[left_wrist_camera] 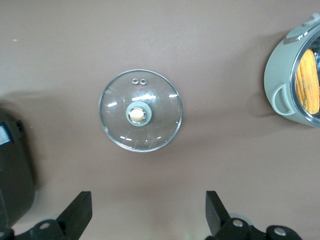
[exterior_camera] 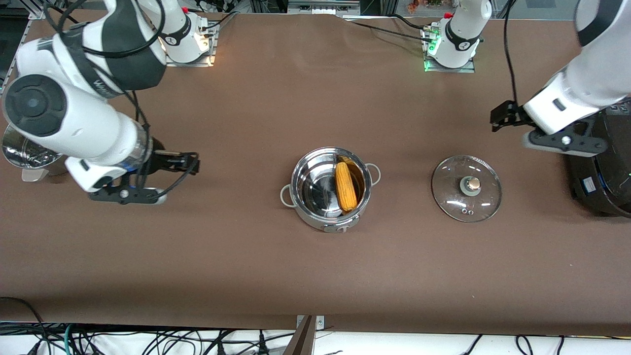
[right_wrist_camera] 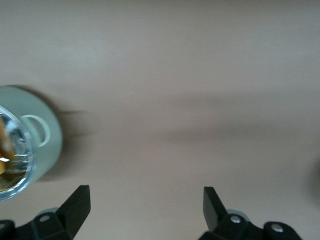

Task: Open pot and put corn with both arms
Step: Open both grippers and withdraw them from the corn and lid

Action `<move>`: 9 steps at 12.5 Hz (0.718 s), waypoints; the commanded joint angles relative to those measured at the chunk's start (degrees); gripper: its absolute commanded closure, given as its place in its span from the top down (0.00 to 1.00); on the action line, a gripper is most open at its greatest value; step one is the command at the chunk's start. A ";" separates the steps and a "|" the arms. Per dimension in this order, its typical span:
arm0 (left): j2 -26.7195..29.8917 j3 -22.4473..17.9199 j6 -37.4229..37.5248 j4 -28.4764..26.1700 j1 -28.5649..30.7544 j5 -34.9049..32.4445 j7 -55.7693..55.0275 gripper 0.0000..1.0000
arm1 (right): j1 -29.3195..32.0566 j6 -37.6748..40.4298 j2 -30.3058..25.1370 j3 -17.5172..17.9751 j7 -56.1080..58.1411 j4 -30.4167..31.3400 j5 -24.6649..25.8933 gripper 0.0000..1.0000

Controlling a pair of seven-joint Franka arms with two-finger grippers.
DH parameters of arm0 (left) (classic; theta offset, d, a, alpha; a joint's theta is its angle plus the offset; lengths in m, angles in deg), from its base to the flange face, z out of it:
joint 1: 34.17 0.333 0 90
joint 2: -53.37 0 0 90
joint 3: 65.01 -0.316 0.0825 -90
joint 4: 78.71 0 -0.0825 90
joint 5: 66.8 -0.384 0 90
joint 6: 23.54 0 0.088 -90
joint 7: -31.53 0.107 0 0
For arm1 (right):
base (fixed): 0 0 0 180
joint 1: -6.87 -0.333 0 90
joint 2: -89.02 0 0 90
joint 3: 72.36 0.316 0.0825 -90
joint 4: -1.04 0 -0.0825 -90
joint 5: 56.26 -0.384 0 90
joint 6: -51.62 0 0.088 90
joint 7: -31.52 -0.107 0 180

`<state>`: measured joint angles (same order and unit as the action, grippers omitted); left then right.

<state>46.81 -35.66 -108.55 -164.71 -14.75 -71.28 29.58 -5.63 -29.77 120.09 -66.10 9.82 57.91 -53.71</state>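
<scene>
The shiny steel pot [exterior_camera: 311,219] stands open at the middle of the table. The yellow-orange corn [exterior_camera: 346,186] lies inside it against the wall. The glass lid [exterior_camera: 466,188] with its copper knob lies flat on the table beside the pot, toward the left arm's end. My left gripper [exterior_camera: 502,118] is open and empty, up over the table near the lid. In the left wrist view its fingers [left_wrist_camera: 80,212] frame bare table, with the lid [left_wrist_camera: 140,110], pot [left_wrist_camera: 280,95] and corn [left_wrist_camera: 307,80] in sight. My right gripper [exterior_camera: 191,162] is open and empty, away from the pot [right_wrist_camera: 45,145] toward the right arm's end.
A large black cooker [exterior_camera: 601,172] stands at the left arm's end of the table, under the left arm. A steel steamer pot [exterior_camera: 24,153] stands at the right arm's end, partly hidden by the right arm. The table has a brown cover.
</scene>
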 commanded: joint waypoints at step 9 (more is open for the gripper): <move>11.64 -28.47 -12.73 -14.78 -20.39 5.47 0.20 1.00 | 15.22 -7.21 -27.27 -3.01 6.75 33.73 -1.05 1.00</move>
<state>52.07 -63.35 -118.40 -171.16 -33.06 -62.09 29.69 8.41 -34.94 98.47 -69.69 15.98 85.37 -55.06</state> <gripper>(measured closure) 0.000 0.000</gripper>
